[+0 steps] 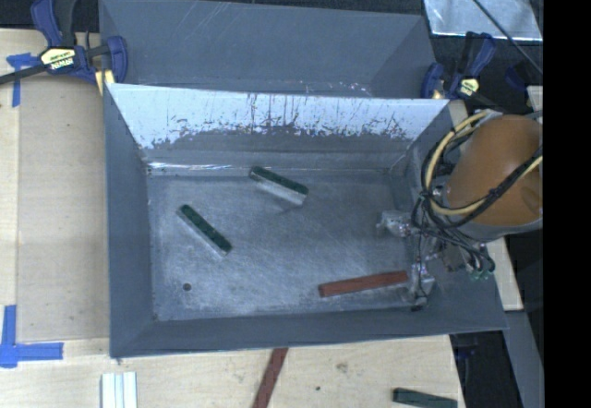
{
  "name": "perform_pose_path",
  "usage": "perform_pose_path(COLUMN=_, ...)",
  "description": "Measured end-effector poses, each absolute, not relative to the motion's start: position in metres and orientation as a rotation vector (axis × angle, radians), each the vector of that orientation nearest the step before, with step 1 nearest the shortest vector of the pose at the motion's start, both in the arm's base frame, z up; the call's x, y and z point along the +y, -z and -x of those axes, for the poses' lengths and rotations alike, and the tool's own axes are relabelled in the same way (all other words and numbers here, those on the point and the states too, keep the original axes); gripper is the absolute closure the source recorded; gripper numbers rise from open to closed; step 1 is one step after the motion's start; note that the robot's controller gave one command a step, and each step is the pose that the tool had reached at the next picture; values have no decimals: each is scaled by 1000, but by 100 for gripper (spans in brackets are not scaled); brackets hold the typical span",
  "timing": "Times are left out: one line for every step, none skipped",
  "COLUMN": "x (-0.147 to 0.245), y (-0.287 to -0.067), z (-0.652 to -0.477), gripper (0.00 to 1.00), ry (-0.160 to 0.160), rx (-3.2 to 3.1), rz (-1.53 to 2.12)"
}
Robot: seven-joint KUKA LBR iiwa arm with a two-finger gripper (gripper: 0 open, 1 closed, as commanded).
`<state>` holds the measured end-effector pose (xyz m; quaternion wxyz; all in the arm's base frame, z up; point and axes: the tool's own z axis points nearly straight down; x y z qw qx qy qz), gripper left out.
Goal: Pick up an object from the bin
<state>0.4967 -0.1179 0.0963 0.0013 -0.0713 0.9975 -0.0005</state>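
Gripper point(420, 294) sits low at the front-right of the bin point(129, 240), right at the end of a thin, flat reddish-brown stick point(360, 286) lying on the floor. Honestly can't tell if it's open or clamped. Further left: dark green stick point(279, 186), second green stick point(205, 229).

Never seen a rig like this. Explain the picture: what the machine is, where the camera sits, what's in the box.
The camera looks down, somewhat from one side, into a grey metal bin. A robot arm, under an orange cover with cables, reaches in from the right. Its claw is low in the bin's lower right corner, at the right end of a reddish-brown stick; whether it grips that stick, I cannot tell. Two more sticks lie apart: a dark green one at left, a green-and-grey one near the back wall. Its job: lift one thing out.
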Motion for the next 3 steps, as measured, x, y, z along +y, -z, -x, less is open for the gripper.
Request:
perform_pose_path(x=-54, y=-70, z=-488, gripper=100, ry=0, rx=3017, rz=865)
perform_pose_path(x=-54, y=-70, z=-488, gripper=100, ry=0, rx=3017, rz=866)
perform_pose_path(x=-64, y=-236, z=-507, gripper=100, ry=5, rx=3001, rz=902)
